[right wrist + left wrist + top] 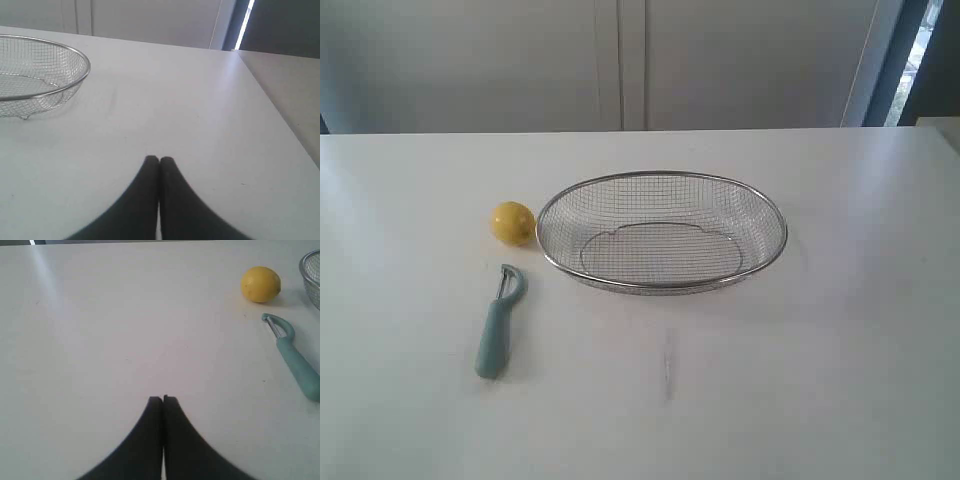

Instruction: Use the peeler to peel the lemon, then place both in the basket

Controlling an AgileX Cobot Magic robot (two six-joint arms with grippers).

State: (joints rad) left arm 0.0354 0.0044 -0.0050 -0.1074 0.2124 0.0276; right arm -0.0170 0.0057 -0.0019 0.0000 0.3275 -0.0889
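Because the lemon [513, 223] and peeler [500, 322] lie on the counter [820, 360] left of the basket [660, 174], peeler head toward the lemon, the left jaws are nearer. Left jaws and right jaws: closed, empty.

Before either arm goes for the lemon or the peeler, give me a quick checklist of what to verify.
1. Lemon uncovered, with a gap to the basket: ok.
2. Peeler lying flat, handle free to grasp: ok.
3. Basket has room, nothing in it: ok.
4. Left gripper open for a grasp: not ok, shut.
5. Right gripper open for a grasp: not ok, shut.
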